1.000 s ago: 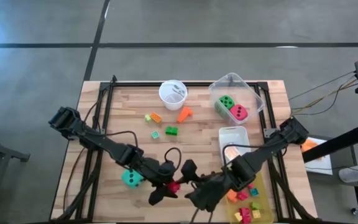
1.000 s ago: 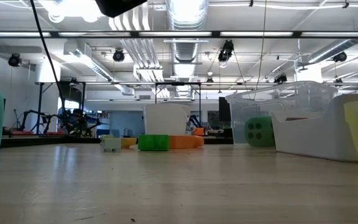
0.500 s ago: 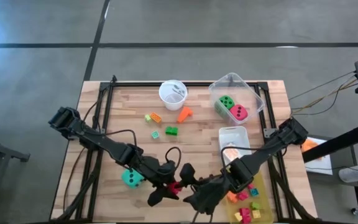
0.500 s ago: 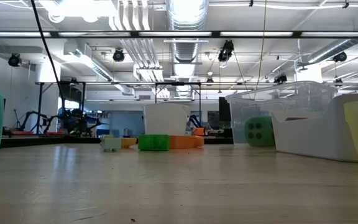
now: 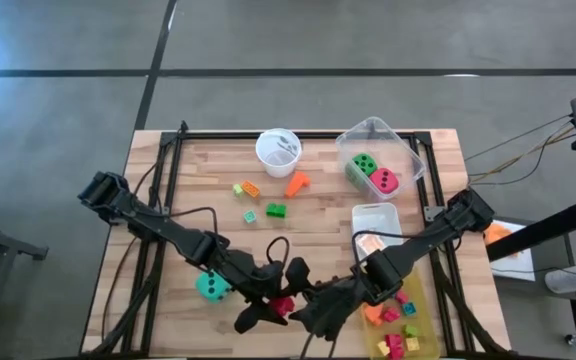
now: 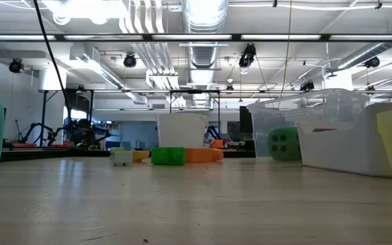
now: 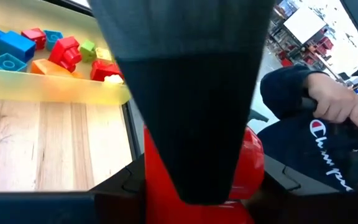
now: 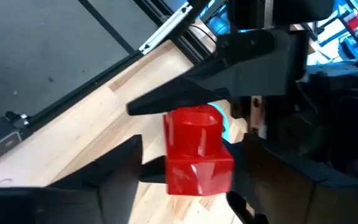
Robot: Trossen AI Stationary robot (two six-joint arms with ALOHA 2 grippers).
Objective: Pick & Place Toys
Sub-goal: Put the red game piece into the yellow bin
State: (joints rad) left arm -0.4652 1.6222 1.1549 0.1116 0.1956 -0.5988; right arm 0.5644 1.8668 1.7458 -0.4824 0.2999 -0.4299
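Observation:
A red block [image 5: 283, 303] hangs above the table's near edge, with my left gripper [image 5: 271, 300] shut on it. My right gripper [image 5: 310, 306] faces it from the right, open, one finger [image 8: 120, 165] on each side of the block [image 8: 196, 152]. The teal die [image 5: 212, 287] rests on the table beside the left arm. A green die [image 5: 365, 164] and a pink die [image 5: 384, 181] lie in the clear bin [image 5: 414, 156]. Loose blocks [image 5: 276, 210] lie mid-table. My left gripper pinches the red block between its two fingers, one on the studded end [image 8: 191, 113] and one on the opposite face [image 7: 154, 186]. The fingers come nearly level from the table's left. The block is lifted clear of the table. Whether my right gripper touches the block, I cannot tell.
A yellow bin [image 5: 426, 312] with several coloured blocks stands at the near right, a white bin [image 5: 376, 214] behind it. A white cup [image 5: 278, 150] stands at the far middle. A person in a dark top [image 7: 316, 143] sits beyond the near edge.
My right gripper has edged toward the table's left, closer to the red block in my left gripper. The block stays lifted.

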